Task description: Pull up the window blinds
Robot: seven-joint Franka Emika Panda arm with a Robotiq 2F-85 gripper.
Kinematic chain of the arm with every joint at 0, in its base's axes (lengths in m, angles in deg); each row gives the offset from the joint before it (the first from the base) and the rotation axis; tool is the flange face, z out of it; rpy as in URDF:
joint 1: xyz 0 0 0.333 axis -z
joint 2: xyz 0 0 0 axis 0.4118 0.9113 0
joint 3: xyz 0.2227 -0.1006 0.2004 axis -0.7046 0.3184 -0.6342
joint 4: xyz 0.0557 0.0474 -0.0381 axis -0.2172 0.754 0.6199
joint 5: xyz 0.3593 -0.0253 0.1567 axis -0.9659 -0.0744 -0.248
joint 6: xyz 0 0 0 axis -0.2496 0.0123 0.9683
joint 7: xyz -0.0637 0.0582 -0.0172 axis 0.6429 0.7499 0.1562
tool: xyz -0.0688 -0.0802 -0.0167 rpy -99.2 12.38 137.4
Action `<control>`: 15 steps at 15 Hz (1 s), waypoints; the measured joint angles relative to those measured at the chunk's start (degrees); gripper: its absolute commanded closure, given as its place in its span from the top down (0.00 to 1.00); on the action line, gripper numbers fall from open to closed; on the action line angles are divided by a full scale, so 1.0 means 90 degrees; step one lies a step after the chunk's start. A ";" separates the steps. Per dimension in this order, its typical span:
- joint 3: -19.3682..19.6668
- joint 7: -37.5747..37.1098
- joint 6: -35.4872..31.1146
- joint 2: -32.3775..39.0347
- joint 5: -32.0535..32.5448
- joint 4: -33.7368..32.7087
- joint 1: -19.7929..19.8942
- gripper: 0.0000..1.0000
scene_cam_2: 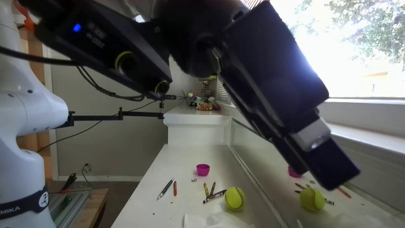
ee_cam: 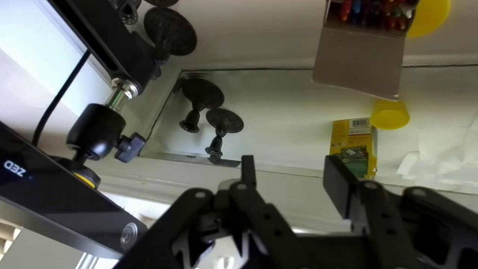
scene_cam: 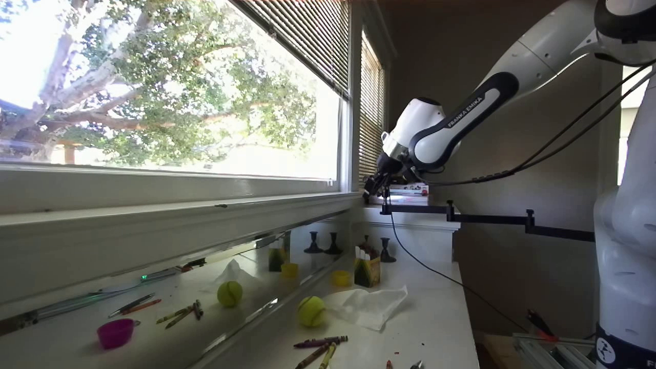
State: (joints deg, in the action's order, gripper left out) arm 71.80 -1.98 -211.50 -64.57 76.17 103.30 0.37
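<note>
Where visible, window blinds point(scene_cam: 313, 32) thin-slatted, greyish.

White arm point(scene_cam: 533, 64) aslant, end effector point(ee_cam: 291, 177) tilted downward, its two fingers point(ee_cam: 248, 170) apart

Finely striped grey blinds point(scene_cam: 318, 33), black hand point(ee_cam: 291, 175), magenta cup point(scene_cam_2: 203, 170), yellow-green tennis ball point(scene_cam_2: 234, 198) (with a curving line)

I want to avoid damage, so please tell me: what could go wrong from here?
The gripper looks close to the camera on its mount; a careless swing might bump them. The cable beside the mount could snag. The thin-slatted blinds may bend if pulled unevenly.
</note>
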 measured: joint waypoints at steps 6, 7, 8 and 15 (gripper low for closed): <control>-0.0239 0.0262 0.0338 -0.0403 -0.0385 -0.0143 -0.0223 1.00; -0.0302 0.0379 0.0685 -0.0552 -0.0557 -0.0228 -0.0312 1.00; -0.0347 0.0502 0.1110 -0.0718 -0.0761 -0.0331 -0.0433 1.00; -0.0543 0.1320 0.4131 -0.1860 -0.1954 -0.1531 -0.1451 1.00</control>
State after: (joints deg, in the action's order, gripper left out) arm 66.91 9.89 -174.32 -81.31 58.59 89.53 -12.69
